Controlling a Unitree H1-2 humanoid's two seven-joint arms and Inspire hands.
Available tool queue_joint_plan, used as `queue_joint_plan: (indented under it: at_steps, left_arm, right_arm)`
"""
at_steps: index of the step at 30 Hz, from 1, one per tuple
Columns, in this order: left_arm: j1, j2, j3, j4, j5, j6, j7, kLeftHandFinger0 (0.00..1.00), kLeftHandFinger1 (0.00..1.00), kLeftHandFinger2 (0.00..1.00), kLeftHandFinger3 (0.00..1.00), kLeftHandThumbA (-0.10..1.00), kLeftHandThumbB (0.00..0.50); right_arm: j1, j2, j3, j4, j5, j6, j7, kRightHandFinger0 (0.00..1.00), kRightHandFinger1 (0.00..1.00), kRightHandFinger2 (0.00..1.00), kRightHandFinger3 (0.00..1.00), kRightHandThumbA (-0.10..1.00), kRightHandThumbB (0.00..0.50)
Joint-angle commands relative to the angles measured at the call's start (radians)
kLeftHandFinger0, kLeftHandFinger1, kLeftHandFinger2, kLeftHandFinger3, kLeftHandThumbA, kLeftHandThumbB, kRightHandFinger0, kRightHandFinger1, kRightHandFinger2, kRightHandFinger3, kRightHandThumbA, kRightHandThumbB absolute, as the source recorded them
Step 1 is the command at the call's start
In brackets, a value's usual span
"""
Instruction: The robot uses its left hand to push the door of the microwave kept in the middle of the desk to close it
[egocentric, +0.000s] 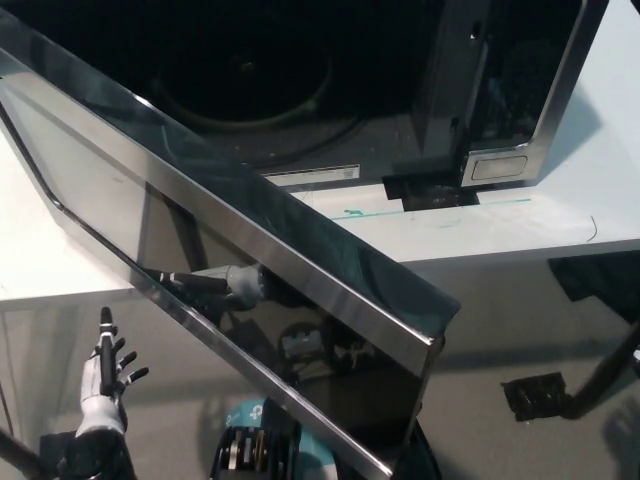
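- The microwave (500, 90) fills the picture from 11 to 1 o'clock, standing on the white table (600, 170); its cavity is open and dark, with the round turntable (245, 75) lying inside and nothing seen on it
- The microwave door (250, 290) stands swung out toward the camera, a long glossy black panel with a bright metal rim, running slantwise from 10 o'clock down to 5 o'clock; its free corner hangs past the table's front edge, over the floor
- The control panel side of the oven, with a silver push plate (497, 165), sits at 2 o'clock
- The left robot hand (108, 372), white, is at 7 o'clock, below the door's lower rim and apart from it, fingers spread and holding nothing; open room lies between it and the door
- The right robot hand does not show in the picture
- Bare table stretches at 3 o'clock and at 9 o'clock
- On the floor at 4 o'clock lies a dark flat object (535, 395); what it is cannot be told
- The door glass mirrors shapes of the robot
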Motion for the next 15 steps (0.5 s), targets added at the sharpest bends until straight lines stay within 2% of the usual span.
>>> queue_joint_plan:
  at_steps: [1, 3, 5, 7, 8, 9, 10, 11, 12, 13, 15]
  left_arm:
    - [0.054, 0.002, -0.037, -0.119, 0.036, 0.011, 0.012, 0.75, 0.90, 0.96, 0.91, 0.96, 0.019]
    - [0.080, -0.001, -0.039, -0.157, 0.037, 0.014, 0.025, 0.70, 0.84, 0.93, 0.88, 0.94, 0.056]
    - [0.115, 0.002, -0.049, -0.210, 0.060, 0.005, 0.038, 0.62, 0.78, 0.88, 0.83, 0.93, 0.035]
    - [0.142, 0.003, -0.057, -0.268, 0.061, 0.024, 0.030, 0.62, 0.77, 0.87, 0.80, 0.91, 0.030]
    - [0.199, -0.003, -0.063, -0.374, 0.083, 0.043, 0.039, 0.58, 0.72, 0.81, 0.74, 0.86, 0.022]
    - [0.235, -0.009, -0.068, -0.439, 0.106, 0.050, 0.055, 0.54, 0.69, 0.79, 0.72, 0.84, 0.019]
    - [0.250, -0.025, -0.060, -0.481, 0.098, 0.062, 0.063, 0.45, 0.64, 0.74, 0.68, 0.80, 0.021]
    - [0.263, -0.029, -0.060, -0.499, 0.101, 0.055, 0.067, 0.41, 0.58, 0.69, 0.65, 0.78, 0.017]
    - [0.302, -0.031, -0.062, -0.526, 0.120, -0.013, 0.076, 0.31, 0.49, 0.61, 0.58, 0.74, 0.006]
    - [0.306, -0.031, -0.063, -0.530, 0.122, -0.016, 0.077, 0.30, 0.48, 0.60, 0.57, 0.73, 0.005]
    - [0.367, -0.035, -0.068, -0.604, 0.138, -0.009, 0.070, 0.26, 0.41, 0.54, 0.54, 0.79, 0.035]
  right_arm:
    - [-0.024, -0.020, -0.006, -0.005, 0.034, -0.070, 0.007, 0.64, 0.82, 0.87, 0.86, 0.15, 0.125]
    - [-0.026, -0.022, -0.003, 0.003, 0.030, -0.078, -0.001, 0.62, 0.80, 0.86, 0.85, 0.17, 0.147]
    - [-0.026, -0.022, -0.002, 0.005, 0.028, -0.083, -0.006, 0.60, 0.80, 0.84, 0.84, 0.24, 0.184]
    - [-0.026, -0.027, 0.000, 0.006, 0.030, -0.084, -0.003, 0.63, 0.81, 0.86, 0.87, 0.26, 0.179]
    - [-0.023, -0.025, 0.002, 0.000, 0.028, -0.081, -0.007, 0.63, 0.80, 0.85, 0.88, 0.25, 0.168]
    - [-0.022, -0.027, 0.007, 0.000, 0.021, -0.077, -0.008, 0.63, 0.80, 0.84, 0.90, 0.25, 0.171]
    - [-0.026, -0.034, 0.006, 0.004, 0.023, -0.080, -0.008, 0.64, 0.80, 0.86, 0.92, 0.26, 0.175]
    - [-0.026, -0.034, 0.005, 0.003, 0.026, -0.077, -0.006, 0.64, 0.80, 0.86, 0.93, 0.26, 0.169]
    - [-0.025, -0.033, 0.004, 0.000, 0.034, -0.080, 0.007, 0.67, 0.82, 0.88, 0.96, 0.25, 0.153]
    - [-0.025, -0.033, 0.005, 0.001, 0.035, -0.081, 0.009, 0.67, 0.82, 0.88, 0.96, 0.24, 0.152]
    - [-0.022, -0.037, 0.010, 0.001, 0.030, -0.084, 0.008, 0.70, 0.83, 0.88, 0.96, 0.26, 0.154]
